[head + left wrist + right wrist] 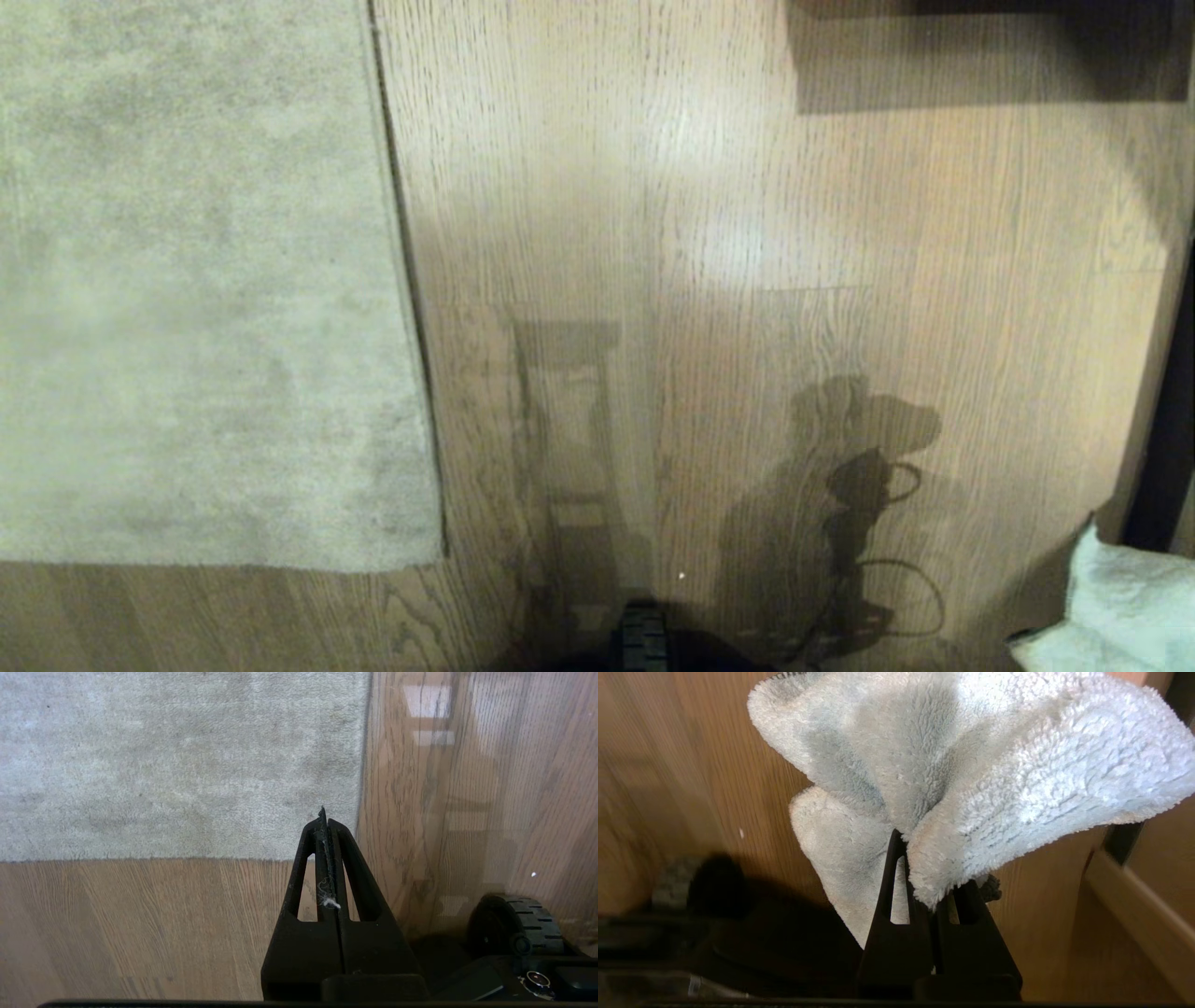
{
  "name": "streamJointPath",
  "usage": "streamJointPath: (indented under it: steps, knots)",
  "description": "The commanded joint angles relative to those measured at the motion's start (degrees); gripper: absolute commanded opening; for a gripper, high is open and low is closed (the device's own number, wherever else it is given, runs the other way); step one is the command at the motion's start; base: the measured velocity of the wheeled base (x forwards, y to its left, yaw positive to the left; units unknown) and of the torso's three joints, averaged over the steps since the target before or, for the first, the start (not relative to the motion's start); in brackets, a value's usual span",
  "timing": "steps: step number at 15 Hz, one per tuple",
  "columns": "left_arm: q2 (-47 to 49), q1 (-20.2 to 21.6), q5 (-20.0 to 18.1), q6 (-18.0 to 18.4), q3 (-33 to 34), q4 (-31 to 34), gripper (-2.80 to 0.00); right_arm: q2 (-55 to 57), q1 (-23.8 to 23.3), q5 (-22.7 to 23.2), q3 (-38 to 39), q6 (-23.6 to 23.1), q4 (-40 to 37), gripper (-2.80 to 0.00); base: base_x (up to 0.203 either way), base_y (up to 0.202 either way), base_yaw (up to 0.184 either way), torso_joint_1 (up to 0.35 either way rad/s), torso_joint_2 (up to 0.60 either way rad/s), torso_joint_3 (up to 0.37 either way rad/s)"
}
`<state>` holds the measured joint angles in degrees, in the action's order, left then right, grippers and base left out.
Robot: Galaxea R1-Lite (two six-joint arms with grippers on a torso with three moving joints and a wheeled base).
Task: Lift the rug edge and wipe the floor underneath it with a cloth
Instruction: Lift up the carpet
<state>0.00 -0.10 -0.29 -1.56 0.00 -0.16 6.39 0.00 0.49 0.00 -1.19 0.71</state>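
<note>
Right gripper (924, 858) pinched tight on the cloth (971, 765); black fingers (896, 914) clamp a bunched fold, the pale blue-white fluffy fabric fanning out beyond the tips, held clear above the floor (691, 765). In the head view the cloth (1120, 597) shows at about 4 o'clock, at the picture's corner; the gripper itself is outside that view. Left gripper (323, 814) with fingers pressed together, nothing held, a wisp of white fluff (331, 901) stuck along the seam between them. It hangs over the rug's near corner, above the floor (140, 928). Rug edge (406, 308) lies flat on the floor (747, 233), running from 12 o'clock down toward 7 o'clock in the head view, corner (434, 555) near 7 o'clock; rug fills the 9 to 11 o'clock side. Wood-grain planks cover the rest, with a sheen at centre. Shadow of the robot (840, 504) on the planks at 5 o'clock. A black wheel (642, 639) of the base at 6 o'clock. Dark furniture base (990, 56) at 1 o'clock.
</note>
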Motion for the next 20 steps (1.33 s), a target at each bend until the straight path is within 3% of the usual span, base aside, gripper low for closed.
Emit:
streamJointPath:
  steps: [1,20]
  knots:
    - [0.1,0.0,0.1,0.0,0.0,0.0,-2.8,-6.4,0.1,0.0,0.0,0.5,0.1,-2.8,0.0,0.0,0.0,0.0,0.0,0.0]
    - [0.1,0.0,0.1,0.0,0.0,0.0,-2.8,-6.4,0.1,0.0,0.0,0.5,0.1,-2.8,0.0,0.0,0.0,0.0,0.0,0.0]
